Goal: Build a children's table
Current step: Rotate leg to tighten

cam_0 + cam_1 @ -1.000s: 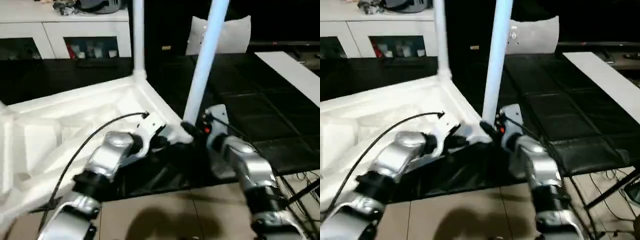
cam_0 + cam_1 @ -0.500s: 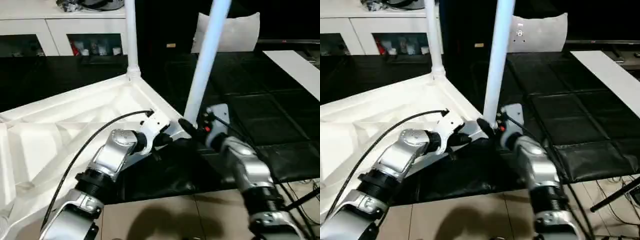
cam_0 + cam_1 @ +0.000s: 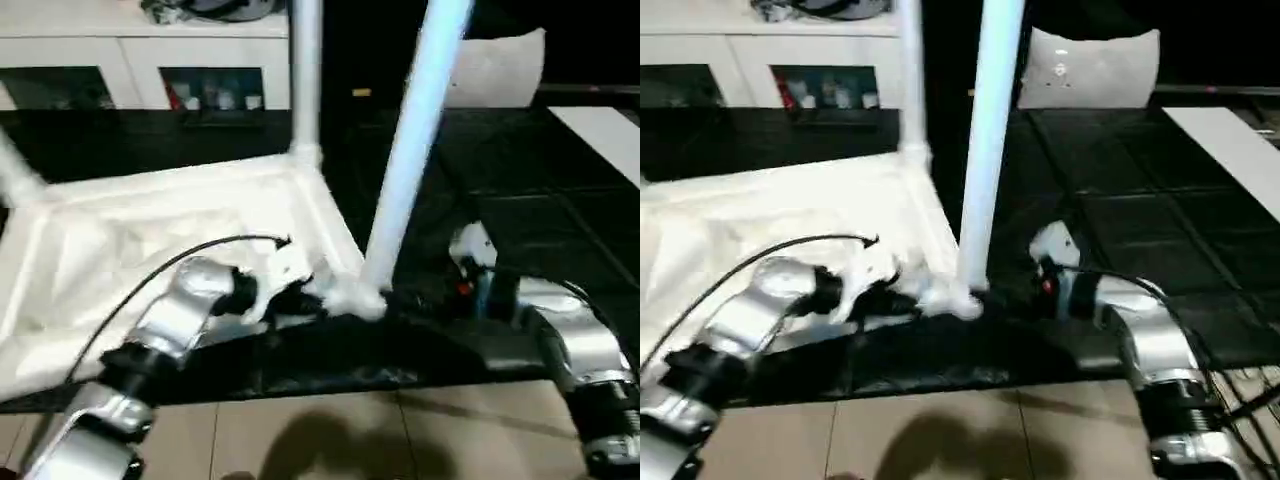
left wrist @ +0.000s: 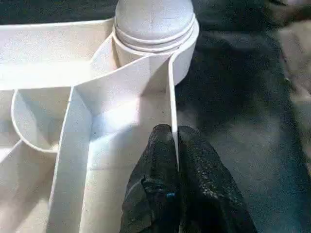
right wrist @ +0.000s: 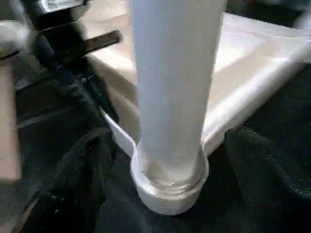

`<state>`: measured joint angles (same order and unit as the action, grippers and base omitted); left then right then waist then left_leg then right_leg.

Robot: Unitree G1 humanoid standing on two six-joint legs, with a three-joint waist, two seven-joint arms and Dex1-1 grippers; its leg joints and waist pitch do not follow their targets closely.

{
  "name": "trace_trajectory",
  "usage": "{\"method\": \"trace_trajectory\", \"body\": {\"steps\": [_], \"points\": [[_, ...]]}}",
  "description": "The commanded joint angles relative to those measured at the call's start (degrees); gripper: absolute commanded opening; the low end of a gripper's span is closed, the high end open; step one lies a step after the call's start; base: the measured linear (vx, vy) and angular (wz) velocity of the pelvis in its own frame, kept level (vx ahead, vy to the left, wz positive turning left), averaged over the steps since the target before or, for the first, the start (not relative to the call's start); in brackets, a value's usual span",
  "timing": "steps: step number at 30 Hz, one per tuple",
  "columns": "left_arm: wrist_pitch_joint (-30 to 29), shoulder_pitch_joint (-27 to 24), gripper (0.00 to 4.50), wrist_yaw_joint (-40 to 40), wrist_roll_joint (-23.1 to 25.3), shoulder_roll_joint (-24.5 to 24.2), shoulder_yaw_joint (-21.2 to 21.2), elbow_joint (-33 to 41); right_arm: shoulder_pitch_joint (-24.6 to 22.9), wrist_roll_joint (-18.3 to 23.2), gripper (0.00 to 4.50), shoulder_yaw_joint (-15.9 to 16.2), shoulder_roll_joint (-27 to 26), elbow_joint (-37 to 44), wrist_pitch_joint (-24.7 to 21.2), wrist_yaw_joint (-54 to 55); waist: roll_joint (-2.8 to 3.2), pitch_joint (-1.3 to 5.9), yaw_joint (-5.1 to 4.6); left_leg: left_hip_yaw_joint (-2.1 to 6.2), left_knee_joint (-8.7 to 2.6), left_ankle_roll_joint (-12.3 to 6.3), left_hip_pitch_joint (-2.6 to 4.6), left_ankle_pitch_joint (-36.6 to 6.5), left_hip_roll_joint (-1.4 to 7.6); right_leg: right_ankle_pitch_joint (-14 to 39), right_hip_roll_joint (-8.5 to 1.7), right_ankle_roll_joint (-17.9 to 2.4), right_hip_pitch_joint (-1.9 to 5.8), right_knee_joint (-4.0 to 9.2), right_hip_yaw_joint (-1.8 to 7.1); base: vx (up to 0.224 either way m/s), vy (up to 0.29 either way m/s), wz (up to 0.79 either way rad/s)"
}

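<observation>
The children's table top point(image 3: 150, 250) lies upside down, white, with its ribbed underside up. A long white leg point(image 3: 410, 150) stands in the near right corner socket point(image 5: 167, 189). A second leg point(image 3: 305, 70) stands in the far corner. My left gripper point(image 4: 173, 141) is shut on the thin rim wall of the top, just short of that near socket. My right gripper point(image 3: 415, 300) is open, its black fingers point(image 5: 272, 170) spread wide on either side of the near leg's base, apart from it.
A white cabinet with shelves point(image 3: 130, 70) runs along the back. A white pillow point(image 3: 495, 65) lies behind the leg, and a flat white board point(image 3: 605, 130) is at the right. A black covering lies over the work table, with beige floor tiles point(image 3: 350, 440) nearest me.
My right gripper has opened off the near leg's base and drawn back to the right. The left gripper keeps its hold on the rim. The camera has shifted.
</observation>
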<state>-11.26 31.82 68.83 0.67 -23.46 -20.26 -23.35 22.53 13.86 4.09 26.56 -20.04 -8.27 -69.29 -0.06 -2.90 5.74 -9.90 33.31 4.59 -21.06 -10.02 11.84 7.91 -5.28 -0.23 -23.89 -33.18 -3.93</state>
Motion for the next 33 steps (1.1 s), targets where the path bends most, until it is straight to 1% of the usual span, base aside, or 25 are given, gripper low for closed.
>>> {"method": "trace_trajectory", "body": {"steps": [1, 2, 3, 4, 5, 7, 8, 9, 10, 11, 12, 13, 14, 17, 23, 26, 30, 31, 33], "points": [[2.85, 0.45, 0.00, 4.87, -0.12, -0.77, -2.84, 2.14, 0.46, -0.16, 3.92, 1.82, 1.35, 0.38, 2.13, -4.51, 0.17, 3.89, -0.19, -0.34, -3.83, -2.97, 0.76, -15.09, 1.21, 14.61, -2.16, -13.48, 3.25, 3.06, 1.75, 0.000, 0.000, 0.00], [3.39, 0.50, 0.00, 5.63, -0.06, -1.18, -3.11, 2.07, 0.66, -0.40, 3.92, 2.28, 1.66, 0.00, 2.48, -5.53, -0.13, 3.94, -0.11, -0.33, -3.83, -2.75, 0.79, -15.51, 1.26, 15.60, -2.24, -13.14, 3.24, 3.12, 1.76, 0.000, 0.000, 0.00], [3.39, 0.50, 0.00, 5.63, -0.06, -1.18, -3.11, 2.07, 0.66, -0.40, 3.75, 2.28, 1.66, 0.00, 2.48, -5.53, 0.01, 3.86, -0.03, -0.29, -3.89, -2.53, 0.77, -15.88, 1.25, 16.66, -2.30, -12.86, 3.20, 3.16, 1.79, 0.000, 0.000, 0.00], [4.46, 0.64, 0.00, 7.75, -0.21, -2.08, -3.85, 2.11, 1.40, -0.44, 3.64, 3.14, 2.16, -0.78, 1.98, -7.78, -0.02, 3.87, 0.03, -0.23, -3.89, -2.37, 0.76, -16.10, 1.22, 17.52, -2.33, -12.58, 3.21, 3.23, 1.76, 0.000, 0.000, 0.00], [4.88, 0.70, 0.00, 8.57, -0.31, -2.34, -4.12, 2.18, 1.73, -0.26, 3.64, 3.47, 2.24, -0.95, 1.47, -8.69, -0.25, 3.88, -0.04, -0.24, -3.91, -2.35, 0.65, -16.04, 1.21, 17.86, -2.35, -12.40, 3.30, 3.22, 1.74, 0.000, 0.000, 0.00], [5.43, 0.80, 0.00, 10.03, -0.54, -2.64, -4.44, 2.34, 2.28, 0.10, 3.44, 4.34, 2.53, -0.96, 0.52, -10.49, -0.12, 3.83, 0.02, -0.22, -3.91, -2.28, 0.74, -16.28, 1.25, 18.77, -2.35, -12.11, 3.14, 3.26, 1.79, 0.000, 0.000, 0.00], [5.71, 0.89, 0.00, 10.63, -0.56, -2.74, -4.61, 2.37, 2.44, 0.34, 3.22, 4.86, 2.66, -0.73, -0.07, -11.42, -0.19, 3.87, 0.07, -0.24, -3.86, -2.32, 0.67, -15.85, 1.23, 18.65, -2.34, -12.09, 3.16, 3.20, 1.79, 0.000, 0.000, 0.00], [6.08, 1.03, 0.00, 11.19, -0.60, -2.86, -4.80, 2.29, 2.58, 0.54, 3.22, 5.29, 2.81, -0.70, -0.41, -12.27, -0.29, 3.85, 0.08, -0.27, -3.86, -2.37, 0.69, -15.83, 1.24, 18.81, -2.32, -12.05, 3.13, 3.24, 1.79, 0.000, 0.000, 0.00], [6.30, 1.19, 0.00, 11.62, -0.62, -2.91, -4.97, 2.20, 2.69, 0.58, 3.08, 5.67, 2.87, -0.76, -0.35, -12.89, -0.31, 3.79, 0.15, -0.28, -3.86, -2.34, 0.73, -16.02, 1.29, 19.34, -2.34, -11.93, 3.03, 3.29, 1.81, 0.000, 0.000, 0.00], [6.49, 1.29, 0.00, 11.85, -0.62, -2.92, -5.02, 2.09, 2.78, 0.61, 3.08, 5.86, 2.91, -0.91, -0.17, -13.22, -0.30, 3.84, 0.24, -0.28, -3.83, -2.27, 0.79, -15.94, 1.28, 19.53, -2.38, -11.85, 3.02, 3.30, 1.82, 0.000, 0.000, 0.00], [6.86, 1.53, 0.00, 12.23, -0.62, -2.80, -5.16, 1.90, 2.91, 0.69, 2.94, 6.23, 2.75, -1.30, 0.63, -13.92, -0.43, 3.92, 0.42, -0.31, -3.79, -2.32, 0.78, -15.40, 1.30, 19.26, -2.44, -11.80, 3.03, 3.23, 1.86, 0.000, 0.000, 0.00], [7.06, 1.68, 0.00, 12.32, -0.58, -2.60, -5.21, 1.77, 2.95, 0.80, 2.94, 6.41, 2.52, -1.52, 1.08, -14.30, -0.40, 3.97, 0.49, -0.31, -3.75, -2.33, 0.73, -15.03, 1.30, 18.85, -2.47, -11.86, 3.06, 3.15, 1.88, 0.000, 0.000, 0.00], [7.21, 1.80, 0.00, 12.37, -0.56, -2.47, -5.24, 1.67, 2.99, 0.89, 2.80, 6.51, 2.37, -1.67, 1.31, -14.55, -0.38, 3.94, 0.55, -0.32, -3.75, -2.43, 0.71, -14.62, 1.31, 18.23, -2.40, -12.04, 3.01, 3.09, 1.88, 0.000, 0.000, 0.00], [7.44, 1.92, 0.00, 12.48, -0.71, -2.34, -5.44, 1.52, 2.90, 1.13, 2.57, 7.00, 2.17, -1.52, 0.63, -15.75, -0.36, 4.00, 0.62, -0.32, -3.72, -2.50, 0.67, -14.08, 1.28, 17.32, -2.36, -12.26, 3.09, 2.97, 1.83, 0.000, 0.000, 0.00], [7.78, 1.80, 0.00, 13.09, -0.80, -2.34, -5.69, 1.39, 2.91, 1.53, 2.02, 7.80, 2.18, -1.14, -0.48, -17.35, -0.26, 3.92, 0.66, -0.27, -3.80, -2.35, 0.65, -14.78, 1.27, 18.64, -2.39, -11.92, 3.09, 3.12, 1.80, 0.000, 0.000, 0.00], [8.02, 1.85, 0.00, 13.26, -0.70, -2.32, -5.64, 1.04, 2.87, 1.62, 1.97, 8.00, 2.16, -1.11, -0.78, -17.81, -0.35, 3.97, 0.65, -0.27, -3.78, -2.18, 0.77, -15.26, 1.27, 19.31, -2.41, -11.70, 3.06, 3.21, 1.81, 0.000, 0.000, 0.00], [7.16, 1.79, 0.00, 12.85, -0.92, -2.25, -5.32, 0.94, 2.47, 2.13, 1.93, 7.83, 1.97, -0.80, -2.08, -17.67, -0.39, 4.04, 0.70, -0.28, -3.72, -2.30, 0.69, -14.30, 1.26, 18.40, -2.37, -11.82, 3.11, 3.05, 1.81, 0.000, 0.000, 0.00], [5.21, 1.67, 0.00, 11.47, -1.31, -1.81, -4.47, 1.19, 1.97, 2.66, 1.93, 7.31, 1.57, -0.14, -4.18, -16.47, -0.37, 4.01, 0.69, -0.29, -3.73, -2.42, 0.66, -14.07, 1.25, 17.94, -2.30, -12.01, 3.13, 3.01, 1.80, 0.000, 0.000, 0.00], [2.06, 1.63, 0.00, 8.66, -2.10, -0.68, -2.87, 1.56, 1.21, 3.03, 1.93, 6.52, 0.63, 0.98, -6.81, -13.34, -0.40, 3.91, 0.66, -0.33, -3.73, -2.25, 0.63, -14.02, 1.26, 18.07, -2.33, -12.22, 3.15, 2.98, 1.83, 0.000, 0.000, 0.00]]}}
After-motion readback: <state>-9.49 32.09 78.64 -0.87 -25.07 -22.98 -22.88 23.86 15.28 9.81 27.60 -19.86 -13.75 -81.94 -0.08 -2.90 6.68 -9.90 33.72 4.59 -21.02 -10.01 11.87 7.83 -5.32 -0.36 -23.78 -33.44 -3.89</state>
